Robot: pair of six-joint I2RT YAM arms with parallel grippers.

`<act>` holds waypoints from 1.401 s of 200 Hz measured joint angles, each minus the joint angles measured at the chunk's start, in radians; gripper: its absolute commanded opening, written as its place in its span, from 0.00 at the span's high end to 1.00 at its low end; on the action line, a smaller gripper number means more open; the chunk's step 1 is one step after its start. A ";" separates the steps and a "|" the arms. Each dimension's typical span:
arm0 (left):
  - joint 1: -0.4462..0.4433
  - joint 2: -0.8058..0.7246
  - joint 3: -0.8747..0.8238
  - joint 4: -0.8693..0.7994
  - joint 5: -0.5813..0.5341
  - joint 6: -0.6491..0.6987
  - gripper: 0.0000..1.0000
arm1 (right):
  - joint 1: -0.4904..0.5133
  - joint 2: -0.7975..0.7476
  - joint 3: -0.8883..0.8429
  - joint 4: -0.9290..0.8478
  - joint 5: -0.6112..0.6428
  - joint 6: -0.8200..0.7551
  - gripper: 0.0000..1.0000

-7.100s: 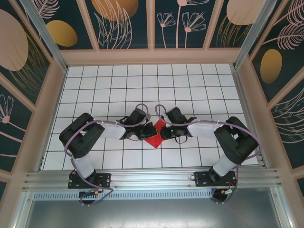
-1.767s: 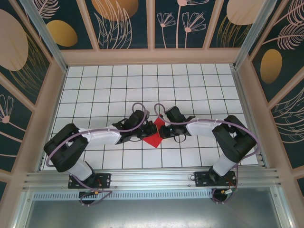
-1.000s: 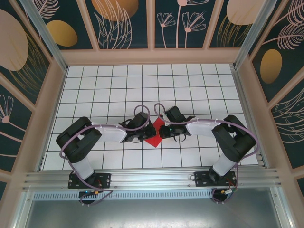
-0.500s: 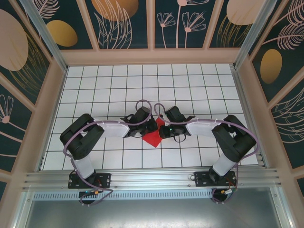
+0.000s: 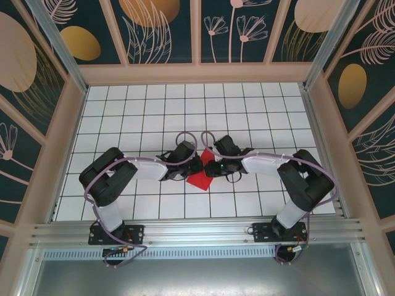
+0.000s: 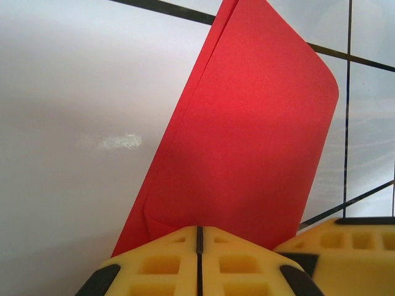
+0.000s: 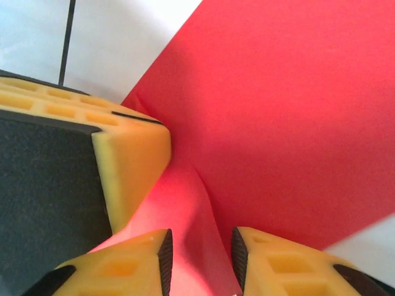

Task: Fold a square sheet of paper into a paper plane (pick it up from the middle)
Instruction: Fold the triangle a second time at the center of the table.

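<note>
the red paper [image 5: 199, 179] is lying folded in the middle of the white gridded table [image 5: 247, 111], a plain bright red. both arms are reaching in and meeting over its middle. the left gripper [image 6: 199, 233] is sitting fully closed, its yellow fingers [image 6: 154, 265] pressing together with their tips over the paper. from that wrist the paper is rising as a doubled flap, two layers showing along its left edge and its top right corner curling round. the right gripper [image 7: 202, 250] is holding its jaws a little apart, and a raised ridge of the paper is running through the gap; whether the pads are touching it, i cannot tell. the two grippers are crowding just beside each other on the paper.
</note>
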 measured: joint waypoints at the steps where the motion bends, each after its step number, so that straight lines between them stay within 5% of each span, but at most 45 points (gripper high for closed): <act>1: 0.000 0.000 0.000 0.001 0.000 0.000 0.91 | 0.000 -0.004 0.000 -0.003 0.001 0.001 0.59; 31: 0.000 0.000 -0.009 0.021 0.000 0.000 0.91 | -0.013 -0.119 -0.003 -0.049 0.033 0.048 0.56; 62: 0.000 0.000 -0.009 0.024 0.001 0.000 0.91 | -0.013 -0.236 -0.054 -0.006 -0.027 0.106 0.83; 93: 0.000 0.000 -0.009 0.025 0.004 0.000 0.92 | 0.002 -0.234 -0.118 0.060 -0.123 0.159 0.94; 184: 0.000 0.000 -0.009 0.025 0.005 0.000 0.92 | 0.081 0.034 -0.102 0.185 -0.257 0.222 0.94; 280: 0.003 0.004 -0.010 0.035 0.012 0.000 0.93 | 0.074 -0.016 -0.230 0.311 -0.313 0.253 0.90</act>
